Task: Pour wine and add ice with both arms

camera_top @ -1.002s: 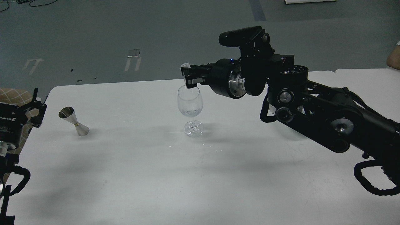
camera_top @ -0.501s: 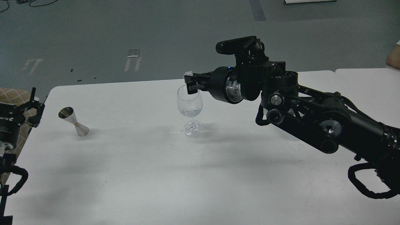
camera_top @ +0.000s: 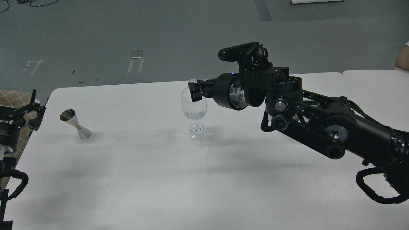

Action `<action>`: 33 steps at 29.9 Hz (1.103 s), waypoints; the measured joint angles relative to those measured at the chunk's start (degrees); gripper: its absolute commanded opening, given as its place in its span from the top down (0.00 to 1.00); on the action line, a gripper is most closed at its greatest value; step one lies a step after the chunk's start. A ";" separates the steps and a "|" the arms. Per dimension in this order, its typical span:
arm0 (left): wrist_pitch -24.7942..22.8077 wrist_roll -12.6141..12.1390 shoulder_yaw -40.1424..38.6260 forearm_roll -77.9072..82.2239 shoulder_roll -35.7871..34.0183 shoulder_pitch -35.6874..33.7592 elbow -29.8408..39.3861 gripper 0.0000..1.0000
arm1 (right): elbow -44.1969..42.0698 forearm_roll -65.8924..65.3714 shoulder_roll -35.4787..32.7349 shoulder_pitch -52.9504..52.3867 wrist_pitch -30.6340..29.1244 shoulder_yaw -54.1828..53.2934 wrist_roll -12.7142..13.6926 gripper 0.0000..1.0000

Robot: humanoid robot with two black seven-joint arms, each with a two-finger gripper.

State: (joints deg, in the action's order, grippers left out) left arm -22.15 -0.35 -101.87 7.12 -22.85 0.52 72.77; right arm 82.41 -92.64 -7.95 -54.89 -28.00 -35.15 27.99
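Note:
A clear wine glass [camera_top: 194, 110] stands upright near the middle of the white table [camera_top: 159, 179]. My right gripper [camera_top: 193, 89] reaches in from the right and sits at the glass's rim, over the bowl's right side. It is shut on a small clear ice cube [camera_top: 192, 81], which shows at the top of the fingertips. Faint glassy shapes lie low in the bowl; I cannot tell whether they are ice. My left gripper [camera_top: 36, 108] is at the table's left edge, open and empty, to the left of the steel jigger [camera_top: 75, 124].
The jigger stands tilted on the table's left part. A second white table [camera_top: 377, 83] adjoins at the back right. A woven-patterned surface [camera_top: 12, 95] lies off the left edge. My right arm's links span the table's right side.
My right arm has lowered, bringing the gripper and ice cube down to the glass's rim. My left gripper has stayed in place.

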 measured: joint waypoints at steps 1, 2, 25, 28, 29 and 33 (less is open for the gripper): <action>0.00 0.00 0.00 0.00 0.00 0.00 0.00 0.02 | 0.00 0.04 -0.03 -0.02 0.00 0.00 0.00 0.66; 0.00 0.00 0.00 0.00 0.00 0.00 0.00 0.02 | 0.00 0.08 -0.04 -0.02 0.00 0.00 0.00 0.57; 0.63 -0.54 0.96 0.25 -1.34 -1.07 0.00 0.02 | 0.01 2.00 3.31 1.61 1.96 -35.21 0.01 0.02; 0.34 -2.53 1.04 0.25 -2.93 -1.36 -0.26 0.02 | -0.81 5.34 3.52 3.36 3.24 -39.39 0.02 0.02; 0.20 -3.71 1.04 0.25 -3.15 -1.49 -0.51 0.02 | -1.76 6.99 3.46 3.85 3.60 -40.55 0.02 0.00; 0.03 -7.14 1.07 0.57 -3.25 -1.88 -1.34 0.02 | -8.40 15.83 3.29 5.29 6.33 -47.09 0.02 0.00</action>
State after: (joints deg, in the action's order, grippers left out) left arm -22.12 -7.50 -100.79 7.69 -26.10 -1.36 71.43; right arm 74.02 -76.80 -4.65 -49.60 -21.67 -82.25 28.01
